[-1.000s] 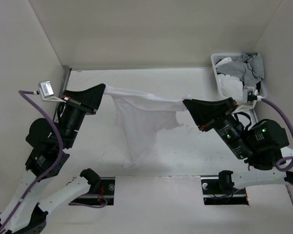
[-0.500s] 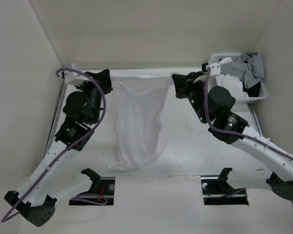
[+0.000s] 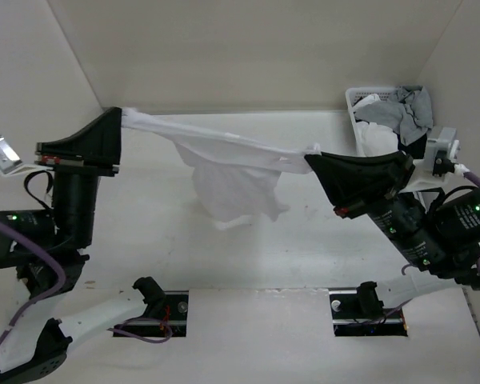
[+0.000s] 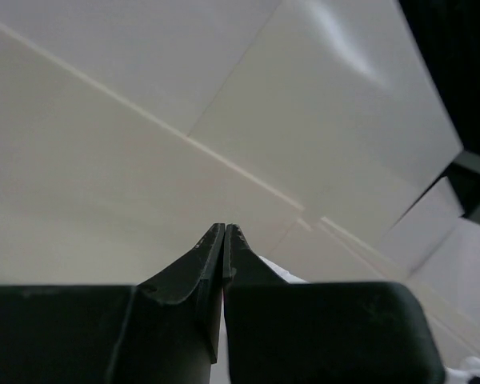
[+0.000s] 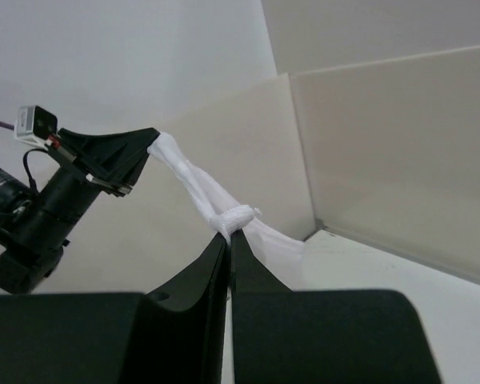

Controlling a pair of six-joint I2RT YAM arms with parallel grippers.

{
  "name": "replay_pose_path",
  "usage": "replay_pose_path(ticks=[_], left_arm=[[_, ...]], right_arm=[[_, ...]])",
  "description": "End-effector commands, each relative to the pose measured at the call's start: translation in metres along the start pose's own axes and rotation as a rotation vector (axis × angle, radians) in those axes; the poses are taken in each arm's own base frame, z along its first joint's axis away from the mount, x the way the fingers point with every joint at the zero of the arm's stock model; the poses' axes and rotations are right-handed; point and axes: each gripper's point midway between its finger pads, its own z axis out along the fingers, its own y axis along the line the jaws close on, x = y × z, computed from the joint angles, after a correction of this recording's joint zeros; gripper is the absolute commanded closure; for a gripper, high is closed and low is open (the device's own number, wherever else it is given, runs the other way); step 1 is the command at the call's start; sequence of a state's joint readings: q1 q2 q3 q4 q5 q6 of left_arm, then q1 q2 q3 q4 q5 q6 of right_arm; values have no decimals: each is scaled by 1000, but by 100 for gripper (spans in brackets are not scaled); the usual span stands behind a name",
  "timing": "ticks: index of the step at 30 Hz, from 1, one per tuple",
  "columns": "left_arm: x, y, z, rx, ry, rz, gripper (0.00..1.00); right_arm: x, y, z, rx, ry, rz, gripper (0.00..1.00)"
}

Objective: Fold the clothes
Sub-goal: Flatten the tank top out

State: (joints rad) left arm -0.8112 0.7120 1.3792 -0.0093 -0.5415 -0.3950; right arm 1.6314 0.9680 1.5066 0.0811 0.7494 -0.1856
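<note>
plain cream walls (image 3: 248, 48) on three sides, white table (image 3: 304, 256), even soft light

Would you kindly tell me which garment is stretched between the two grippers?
The large white garment, pinched by the left gripper and right gripper and sagging between them; the grey garment lies bundled in the basket at the far right.

The 2 pinched corners of the white garment (image 3: 232, 188) vanish inside closed jaws. In the left wrist view, the left gripper (image 4: 225, 230) hides nearly all of it. The right arm (image 3: 420, 232) covers the basket's (image 3: 354, 108) near end.
</note>
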Motion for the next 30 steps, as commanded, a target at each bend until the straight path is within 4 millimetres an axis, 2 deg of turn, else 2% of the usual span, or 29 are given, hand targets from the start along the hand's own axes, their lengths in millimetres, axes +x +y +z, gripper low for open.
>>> replay_pose_path(ticks=[1,6,9,11,12,15,16,18,20,23,25,27,28,29,30], left_arm=[[-41,5,0,-61,-112,31,100],[-59,-1,0,-51,-145,31,100],[-58,3,2,-67,-155,56,100],[-35,11,10,-92,-126,100,100],[-15,18,15,-111,-95,125,100],[64,59,28,-207,8,208,100],[90,76,32,-247,36,239,100],[137,116,42,-336,88,293,100],[170,152,55,-413,128,315,99],[207,199,92,-476,180,344,99],[218,227,130,-510,180,369,98],[221,251,174,-541,166,404,97],[222,257,188,-551,164,413,95],[223,264,203,-563,167,427,92],[223,271,215,-575,173,444,85]], right_arm=[[-38,-23,-5,167,-45,-99,96],[-59,-18,-5,199,-74,-154,96],[-64,-29,-2,233,-115,-180,97],[-54,-41,4,268,-144,-196,98],[-42,-44,10,266,-148,-214,98],[19,-65,39,257,-71,-233,98],[42,-79,50,252,-30,-215,98],[81,-123,70,278,44,-155,97],[115,-163,87,283,100,-101,96],[158,-234,117,345,185,-35,95],[176,-280,138,401,219,-21,95],[181,-330,161,479,223,-14,93],[182,-354,171,520,228,-11,91],[184,-371,181,552,242,9,84],[185,-380,187,571,258,29,73]])
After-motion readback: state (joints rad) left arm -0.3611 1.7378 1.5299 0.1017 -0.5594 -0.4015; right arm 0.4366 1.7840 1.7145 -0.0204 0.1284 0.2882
